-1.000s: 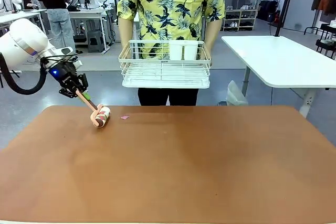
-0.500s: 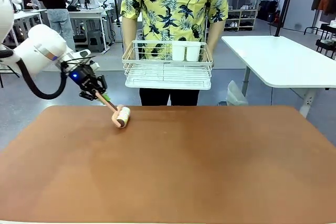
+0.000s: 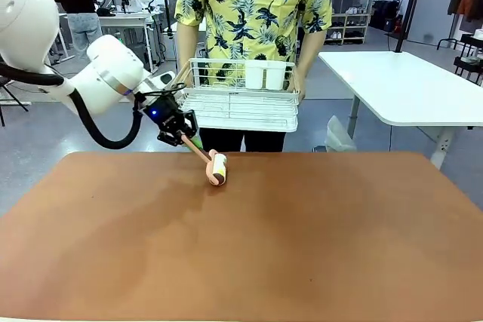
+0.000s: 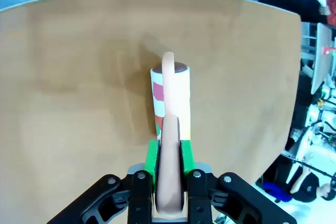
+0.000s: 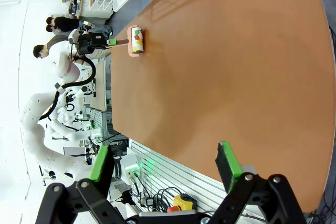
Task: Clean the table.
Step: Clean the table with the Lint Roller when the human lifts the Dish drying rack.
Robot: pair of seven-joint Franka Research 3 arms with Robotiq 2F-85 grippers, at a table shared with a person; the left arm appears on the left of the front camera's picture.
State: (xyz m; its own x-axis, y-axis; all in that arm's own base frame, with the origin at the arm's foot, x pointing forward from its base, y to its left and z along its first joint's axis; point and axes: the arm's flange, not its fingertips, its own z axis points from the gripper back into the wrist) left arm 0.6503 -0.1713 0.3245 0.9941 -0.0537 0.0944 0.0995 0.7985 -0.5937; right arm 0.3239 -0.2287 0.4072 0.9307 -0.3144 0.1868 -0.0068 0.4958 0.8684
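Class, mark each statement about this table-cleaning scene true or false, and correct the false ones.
1. The left end effector is shut on the handle of the peach-handled, white-headed lint roller. True.
2. The lint roller's head lies on the reddish-brown matte table. True.
3. The right end effector is shut. False: its jaws stand open with nothing between them.
4. The white wire rack stands on the table. False: a person in a yellow patterned shirt holds it up beyond the far edge.
5. The rack holds two white cups. True.
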